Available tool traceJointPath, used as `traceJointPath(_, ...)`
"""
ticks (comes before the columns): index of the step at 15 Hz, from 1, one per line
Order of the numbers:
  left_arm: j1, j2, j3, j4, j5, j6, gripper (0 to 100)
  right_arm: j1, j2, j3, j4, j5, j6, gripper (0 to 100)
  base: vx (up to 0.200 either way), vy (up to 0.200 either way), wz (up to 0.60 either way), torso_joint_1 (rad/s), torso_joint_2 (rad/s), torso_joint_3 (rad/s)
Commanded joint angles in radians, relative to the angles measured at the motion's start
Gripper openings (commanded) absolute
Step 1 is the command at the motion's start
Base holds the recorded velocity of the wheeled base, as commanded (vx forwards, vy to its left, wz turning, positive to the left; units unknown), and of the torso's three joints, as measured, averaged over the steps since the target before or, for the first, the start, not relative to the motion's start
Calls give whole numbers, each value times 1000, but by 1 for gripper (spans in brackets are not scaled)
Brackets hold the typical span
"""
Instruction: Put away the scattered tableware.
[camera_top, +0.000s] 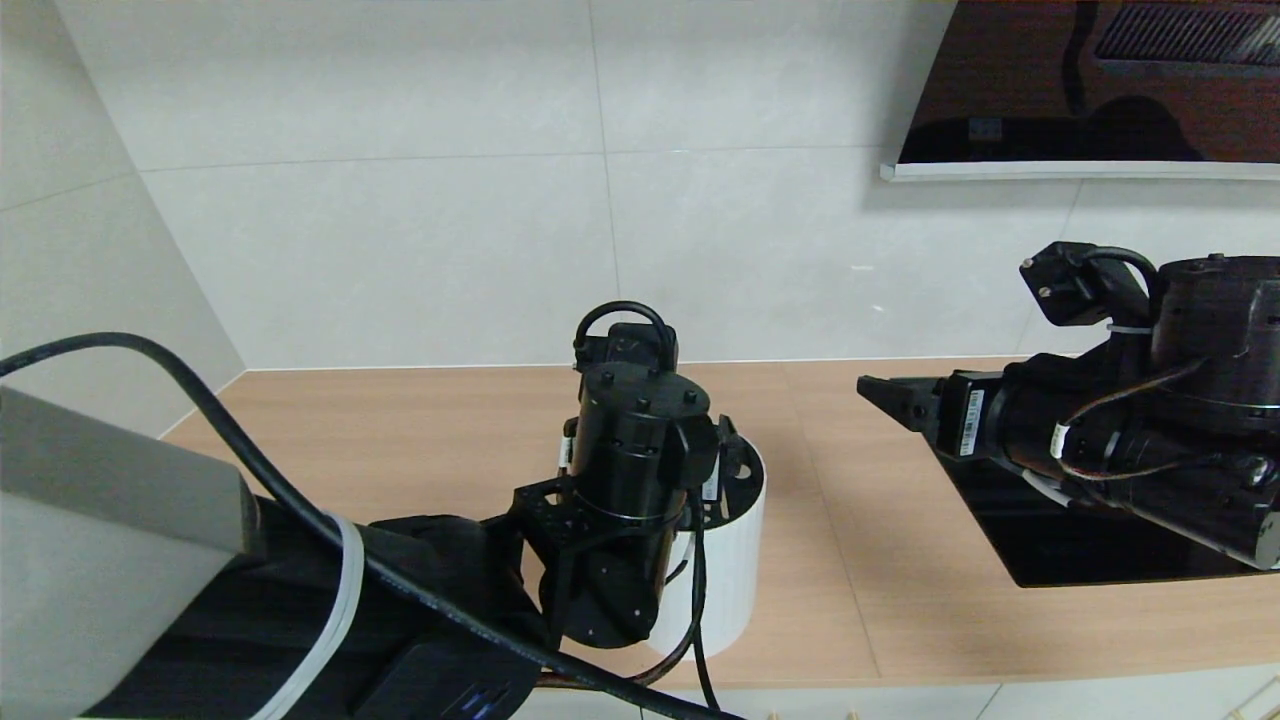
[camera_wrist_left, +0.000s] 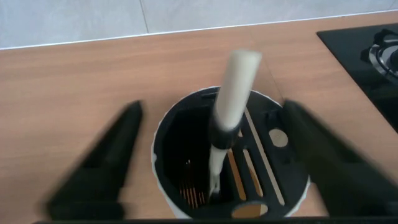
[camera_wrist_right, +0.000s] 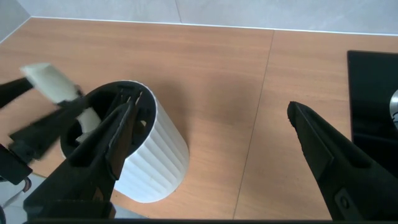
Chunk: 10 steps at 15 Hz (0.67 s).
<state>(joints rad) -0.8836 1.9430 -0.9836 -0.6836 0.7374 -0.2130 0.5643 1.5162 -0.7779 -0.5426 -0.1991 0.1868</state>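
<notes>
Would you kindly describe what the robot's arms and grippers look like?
The left arm and right arm are black, with cylindrical joints and thin black cables; the right bears a white label. The left gripper and right gripper each have two long, tapering black fingers.

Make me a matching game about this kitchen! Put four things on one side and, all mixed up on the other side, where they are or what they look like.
Things:
1. utensil
2. holder
3. stove top
4. left hand

Clues:
A. black and flat, set in the counter
B. standing inside the holder
C. white, with ribbed sides
D. open, above the holder

Pairs: 1-B, 2-C, 3-A, 4-D
</notes>
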Motion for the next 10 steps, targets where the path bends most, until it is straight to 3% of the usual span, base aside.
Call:
traceJointPath(1,0,-2,0,-1,0,0,100,0,1,0,0,0,0,100,0,0,0,0,0,0)
traceJointPath(6,-6,-99,42,-51,-16,1,100,0,-5,2,0,3,2,100,0,0,0,0,0,0)
traceJointPath(8,-23,-256,97,-45,-116,32,100,0,-27,9,0,9,2,100,0,0,0,0,0,0)
traceJointPath(10,-20,-361,151,-34,-217,101,100,-1,-68,12,0,10,2,100,0,0,0,0,0,0)
